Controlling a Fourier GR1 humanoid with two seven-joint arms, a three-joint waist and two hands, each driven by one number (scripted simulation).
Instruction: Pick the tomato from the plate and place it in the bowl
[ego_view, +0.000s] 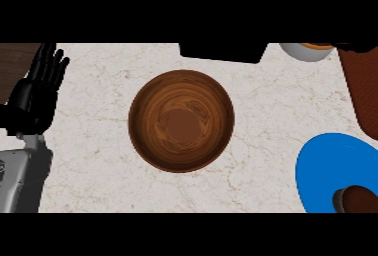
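One left hand (33, 95) shows, fingers straight, spread, holding nothing, parked clear of work; bowl (181, 121) empty, right of fingers; dark tomato (358, 199) sits on blue plate (325, 170) far right of fingers, not yet picked

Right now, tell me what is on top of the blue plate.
On the blue plate sits one round dark brown thing near its lower edge. The plate's right part runs out of view, so anything there cannot be seen.
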